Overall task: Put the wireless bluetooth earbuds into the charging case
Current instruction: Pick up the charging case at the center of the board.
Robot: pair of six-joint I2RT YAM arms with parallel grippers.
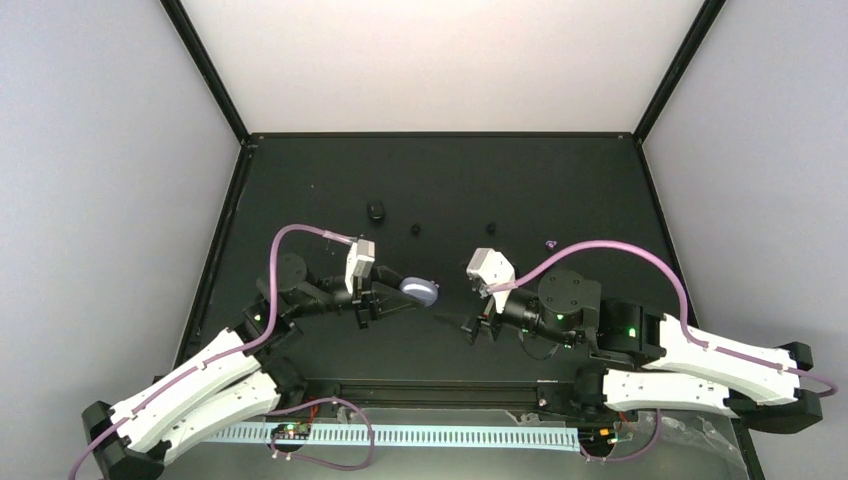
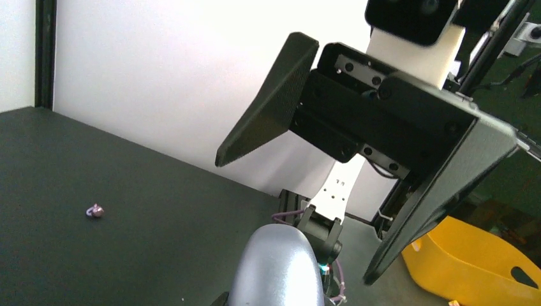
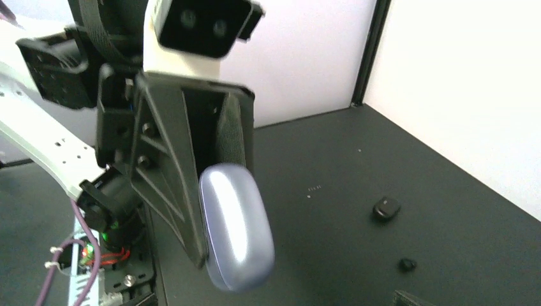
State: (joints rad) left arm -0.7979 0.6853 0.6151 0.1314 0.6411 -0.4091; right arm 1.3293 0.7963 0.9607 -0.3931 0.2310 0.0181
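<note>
Jaws of the left gripper point(image 1: 410, 293) pinch the lilac case point(image 3: 237, 229), the right gripper point(image 1: 474, 308) faces it spread wide, and the purple bud point(image 1: 549, 243) and black buds point(image 1: 415, 229) lie far back on the table point(image 1: 600, 190).

This is a robotics lab test cell. A matte black tabletop point(image 1: 440, 180) sits boxed in by plain white wall panels point(image 1: 440, 60) held in black metal frame posts point(image 1: 205, 65). Two white-and-black jointed robot arms, the left arm point(image 1: 190, 395) and the right arm point(image 1: 700, 365), are bolted at its near edge, trailing purple cables point(image 1: 620, 245) past a white slotted cable duct point(image 1: 420, 435) and a small bare circuit board point(image 1: 290, 432). A yellow plastic bin point(image 2: 472, 268) shows beyond the table's edge.
</note>
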